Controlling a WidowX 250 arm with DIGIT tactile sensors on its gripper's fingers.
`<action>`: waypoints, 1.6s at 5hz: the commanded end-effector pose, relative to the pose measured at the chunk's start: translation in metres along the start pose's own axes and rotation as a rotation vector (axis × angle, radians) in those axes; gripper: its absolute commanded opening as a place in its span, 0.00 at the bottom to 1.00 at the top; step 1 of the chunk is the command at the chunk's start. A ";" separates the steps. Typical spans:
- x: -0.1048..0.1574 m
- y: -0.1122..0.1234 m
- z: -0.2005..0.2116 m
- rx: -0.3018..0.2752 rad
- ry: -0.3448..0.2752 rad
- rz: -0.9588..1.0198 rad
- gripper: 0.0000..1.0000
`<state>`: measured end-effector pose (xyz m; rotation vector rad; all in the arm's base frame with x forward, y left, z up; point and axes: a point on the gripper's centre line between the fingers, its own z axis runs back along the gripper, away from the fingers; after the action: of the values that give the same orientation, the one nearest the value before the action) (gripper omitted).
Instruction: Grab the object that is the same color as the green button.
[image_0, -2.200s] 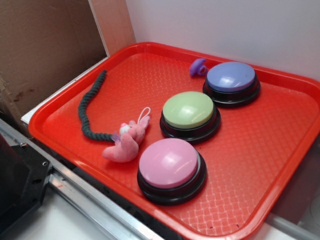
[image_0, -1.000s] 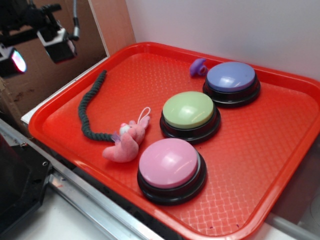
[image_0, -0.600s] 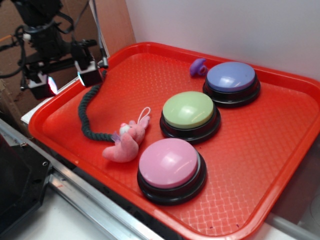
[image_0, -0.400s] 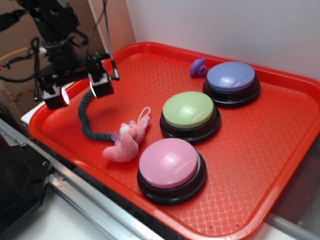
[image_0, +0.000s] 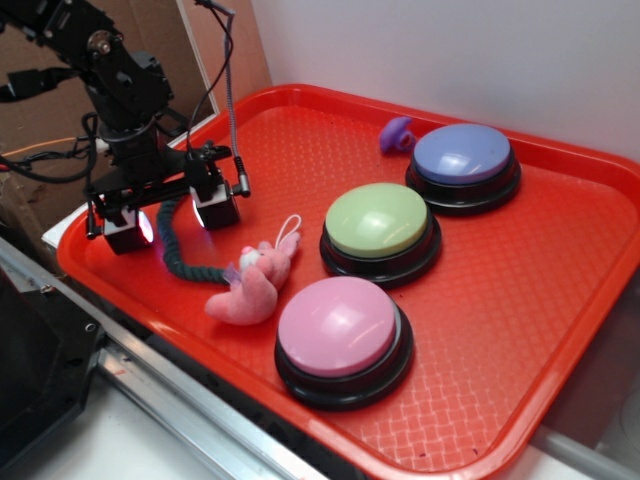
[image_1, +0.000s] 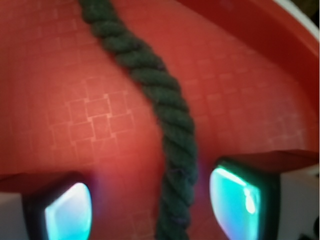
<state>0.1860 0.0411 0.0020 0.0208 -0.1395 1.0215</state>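
Claw (image_0: 172, 217) spread wide over the one green rope (image_0: 178, 257).
On the red tray (image_0: 560, 290) sat three buttons, one of them the green button (image_0: 378, 221), plus one pink plush toy (image_0: 252, 284).

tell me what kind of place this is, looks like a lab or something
Probably a robot test bench rather than a home: a red tray holds three dome buttons, among them the green button, and a green rope, with cardboard propped behind the gripper.
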 end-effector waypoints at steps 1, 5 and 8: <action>0.002 0.008 0.004 -0.030 -0.015 0.057 0.00; 0.016 -0.012 0.068 -0.071 0.060 -0.297 0.00; 0.020 -0.046 0.199 -0.175 0.043 -0.537 0.00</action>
<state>0.2134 0.0129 0.1896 -0.1111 -0.1177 0.4782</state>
